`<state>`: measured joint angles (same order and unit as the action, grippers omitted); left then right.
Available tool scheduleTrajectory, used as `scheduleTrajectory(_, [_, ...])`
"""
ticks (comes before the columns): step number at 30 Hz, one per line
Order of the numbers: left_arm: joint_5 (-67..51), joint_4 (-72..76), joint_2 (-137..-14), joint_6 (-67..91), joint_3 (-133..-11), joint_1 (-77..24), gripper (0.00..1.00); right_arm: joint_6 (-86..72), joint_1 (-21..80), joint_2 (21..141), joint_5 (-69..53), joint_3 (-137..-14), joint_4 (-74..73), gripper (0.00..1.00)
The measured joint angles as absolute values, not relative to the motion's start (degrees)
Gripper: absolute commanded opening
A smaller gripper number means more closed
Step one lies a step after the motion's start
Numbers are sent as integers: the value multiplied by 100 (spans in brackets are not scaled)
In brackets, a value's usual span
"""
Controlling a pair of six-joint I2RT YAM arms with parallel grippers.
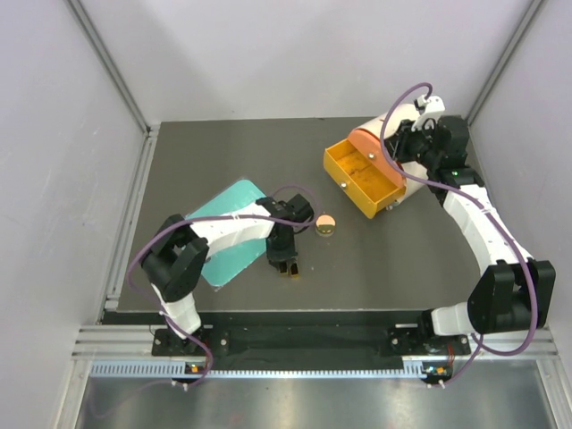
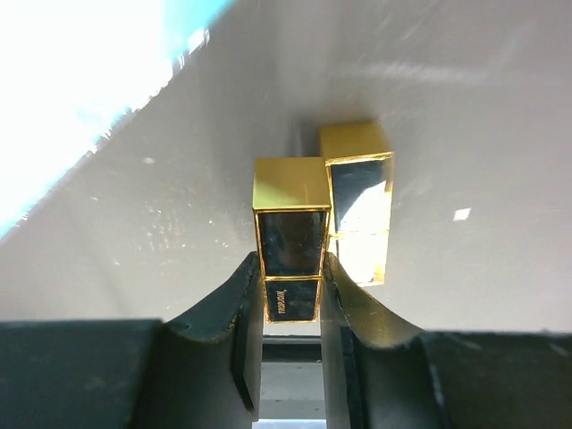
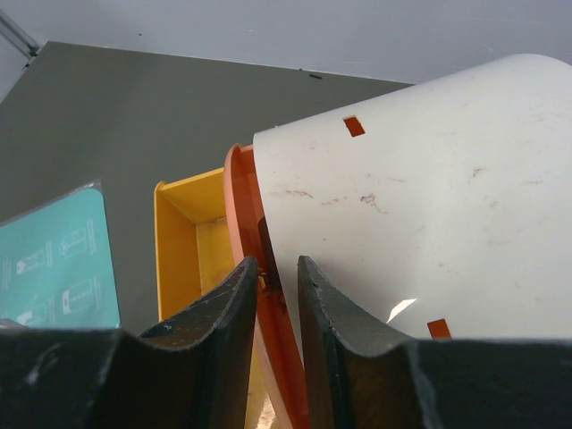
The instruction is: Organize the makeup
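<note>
Well, the black-and-gold case [image 2: 290,239] stands on the table [image 1: 223,152] beside the teal tray [image 1: 234,204], touching its twin [image 2: 359,210], and my left gripper [image 2: 290,268] is clamped on its sides. The gold compact [image 1: 326,223] lies nearby. My right gripper [image 3: 273,268] pinches the white drum's [image 3: 429,214] orange rim [image 3: 239,192]. The yellow drawer [image 1: 362,174] is open and shows no makeup, so I judge the sorting barely begun.
</note>
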<state>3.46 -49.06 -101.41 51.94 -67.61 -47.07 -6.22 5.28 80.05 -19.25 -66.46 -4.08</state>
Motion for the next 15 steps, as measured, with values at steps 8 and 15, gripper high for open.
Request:
scheduleTrajectory(8, [1031, -5120, -9725, 4906, -8285, -4707, 0, -622, 537, 8029, -1925, -6672, -425, 27])
scheduleTrajectory(15, [805, -3957, -9675, 4390, -9382, -4705, 0, -622, 561, 8090, -1925, -6724, -449, 27])
